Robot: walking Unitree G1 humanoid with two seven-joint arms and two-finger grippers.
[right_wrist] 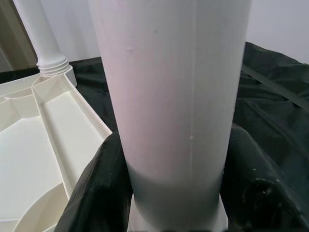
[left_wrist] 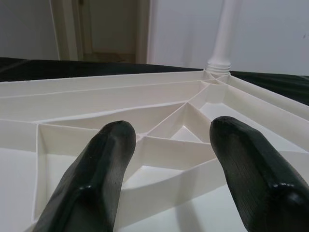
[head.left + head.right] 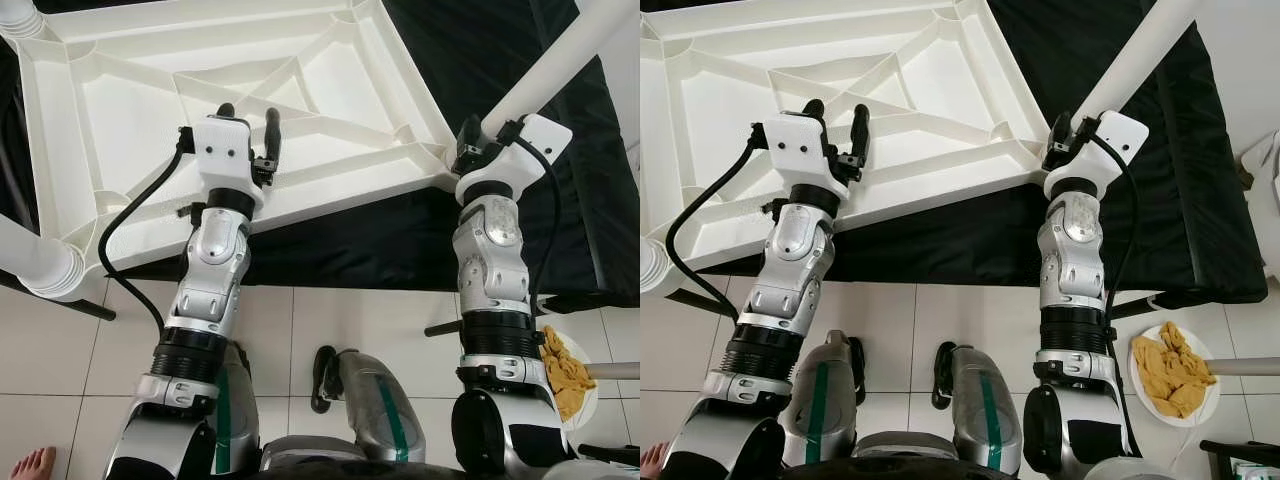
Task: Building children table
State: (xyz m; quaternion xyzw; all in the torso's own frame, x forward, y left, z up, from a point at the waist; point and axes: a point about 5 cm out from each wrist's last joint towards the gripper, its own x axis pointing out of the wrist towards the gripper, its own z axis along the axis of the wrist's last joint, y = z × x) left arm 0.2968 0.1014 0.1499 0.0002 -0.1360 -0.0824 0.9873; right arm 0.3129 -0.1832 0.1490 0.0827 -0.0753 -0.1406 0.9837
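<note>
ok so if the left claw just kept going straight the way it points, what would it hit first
Probably nothing close by: the open left claw points about level, above the raised white ribs on the upturned tabletop. Beyond them stands a table leg, though depth is hard to judge.

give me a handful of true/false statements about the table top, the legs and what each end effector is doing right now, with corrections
1. The white table top lies upside down, its ribbed underside facing up. True.
2. The right end effector is shut around a white table leg. True.
3. The left end effector grips a table leg too. False: it is open, its fingers over the ribbed underside, holding nothing.
4. The table top rests on a black cloth. True.
5. The plate on the floor holds screws. False: it holds something yellow and crumpled.
6. No legs are fitted yet. False: a leg stands in the near left corner.
</note>
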